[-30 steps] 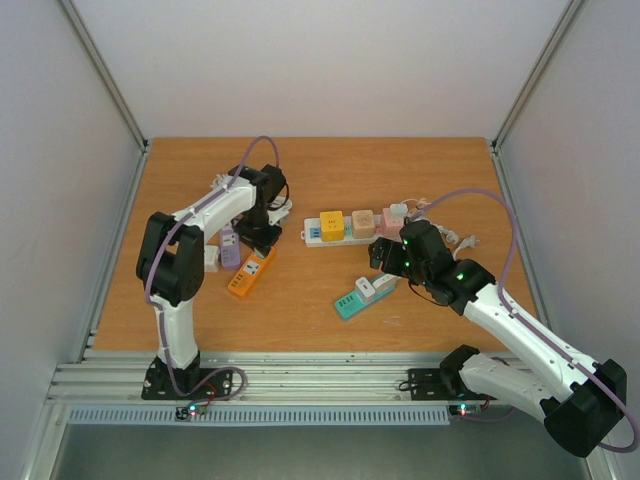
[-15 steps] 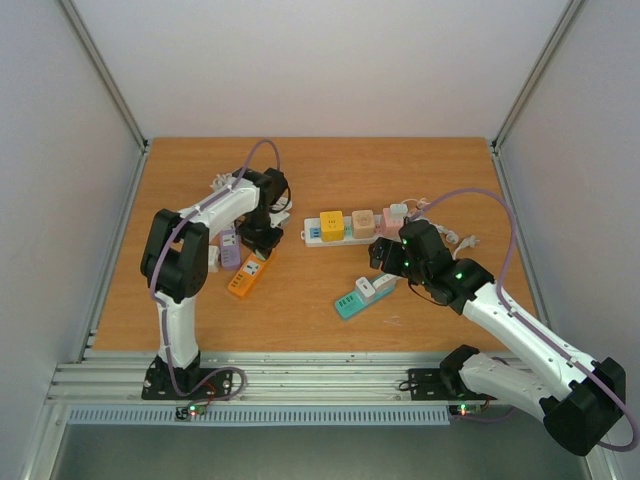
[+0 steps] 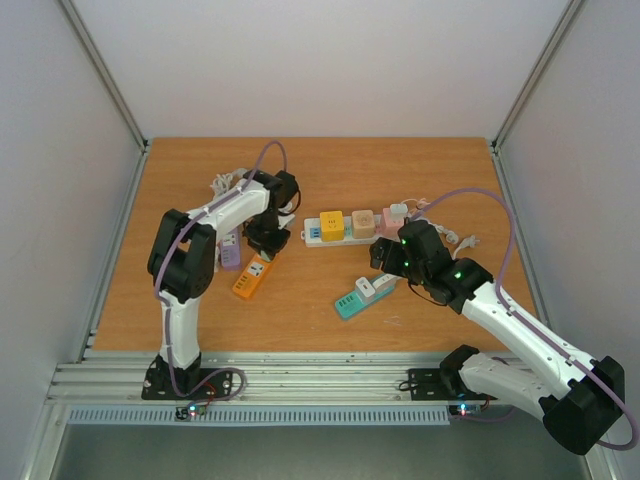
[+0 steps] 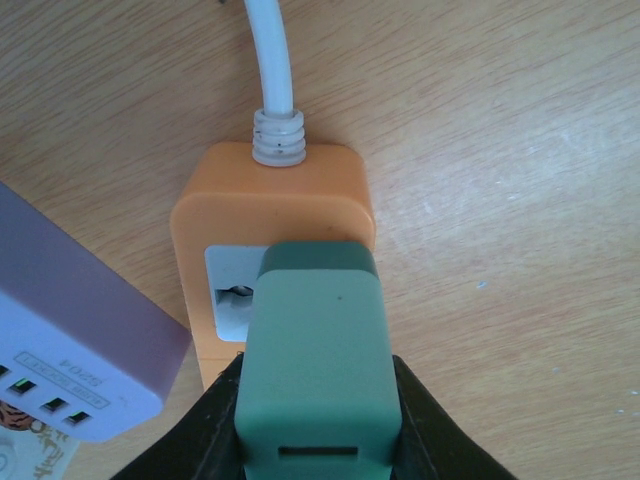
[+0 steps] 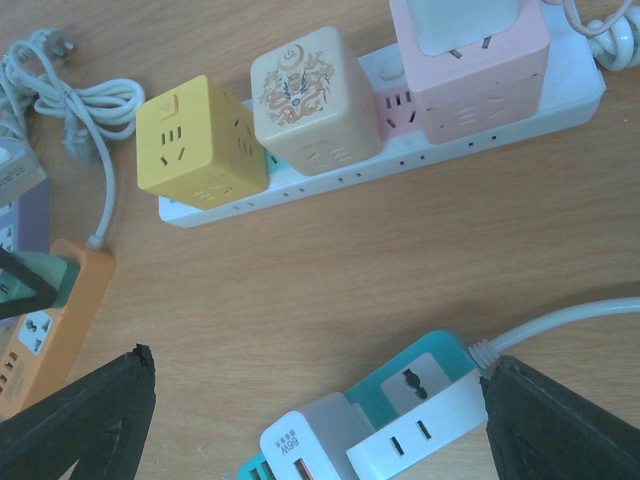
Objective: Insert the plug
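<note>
Top view, left gripper (image 3: 266,240): down on the far end of the flat orange plastic power strip (image 3: 252,277); whatever is held hidden from here.
Top view, lilac rectangular power strip (image 3: 230,250): just beside the orange one, on its left.
Top view, right gripper (image 3: 385,258): well above the wooden table (image 3: 330,170), between the long white power strip (image 3: 345,232) and the teal power strip (image 3: 360,297).
Left wrist, green rounded plastic plug (image 4: 310,365): pinched from both sides by the black fingers (image 4: 215,420), sitting over the white socket face of the orange strip, near the end where the white cable (image 4: 272,60) enters; prongs hidden, so seated or not cannot be told.
Left wrist, lilac strip: lower left, close against the orange strip's side.
Right wrist, right gripper: jaws spread wide, nothing between them; teal strip with a white adapter (image 5: 310,440) lying below.
Right wrist, cube adapters: yellow cube (image 5: 200,145), beige cube (image 5: 310,95) and pink cube (image 5: 470,75) in a row on the white strip.
Right wrist, green plug: at the left edge, upright on the orange strip.
</note>
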Available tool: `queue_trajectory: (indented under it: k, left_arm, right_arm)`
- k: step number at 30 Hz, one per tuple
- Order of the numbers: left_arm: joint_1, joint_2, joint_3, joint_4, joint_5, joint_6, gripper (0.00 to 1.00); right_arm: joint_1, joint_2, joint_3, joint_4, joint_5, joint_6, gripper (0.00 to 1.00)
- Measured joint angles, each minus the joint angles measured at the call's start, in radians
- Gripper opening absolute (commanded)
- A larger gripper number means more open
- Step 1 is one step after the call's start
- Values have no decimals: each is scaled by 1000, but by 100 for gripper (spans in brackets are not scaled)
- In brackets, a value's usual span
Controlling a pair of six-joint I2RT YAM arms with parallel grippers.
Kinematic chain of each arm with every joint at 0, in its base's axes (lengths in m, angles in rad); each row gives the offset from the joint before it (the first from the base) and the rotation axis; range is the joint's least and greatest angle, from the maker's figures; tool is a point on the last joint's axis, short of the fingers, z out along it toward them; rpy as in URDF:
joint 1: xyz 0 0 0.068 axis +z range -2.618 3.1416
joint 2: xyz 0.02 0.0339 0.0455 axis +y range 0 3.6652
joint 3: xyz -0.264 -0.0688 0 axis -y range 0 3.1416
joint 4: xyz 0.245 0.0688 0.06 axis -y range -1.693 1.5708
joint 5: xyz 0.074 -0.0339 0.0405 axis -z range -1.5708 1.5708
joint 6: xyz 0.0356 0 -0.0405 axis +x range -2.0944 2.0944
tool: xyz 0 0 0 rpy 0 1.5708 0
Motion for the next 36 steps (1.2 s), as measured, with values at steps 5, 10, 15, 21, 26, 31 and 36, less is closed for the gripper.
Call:
queue_trajectory:
  k: [5,10,15,21,26,31,36]
  left_arm:
    - [-32,6,13,-3,15,-23,36]
    - [-38,1,11,3,16,-33,59]
    - [-38,-56,11,15,13,-32,76]
    - [-18,-190,-18,81,-30,-39,83]
    - [84,-326,-131,202,-133,-114,91]
    - [194,-446,-254,297,-277,-250,99]
    - [263,-548,-368,373,-332,-386,99]
  right_arm:
    - [0,0,0,-1,4,0,90]
    - [0,0,-1,-1,4,1,90]
    - [0,0,-3,0,1,-1,91]
    - [0,-4,-14,0,1,0,91]
    - [0,-14,-14,0,3,0,91]
    - [0,-20,-16,-1,4,0,91]
    - [0,-26,-16,-2,6,0,91]
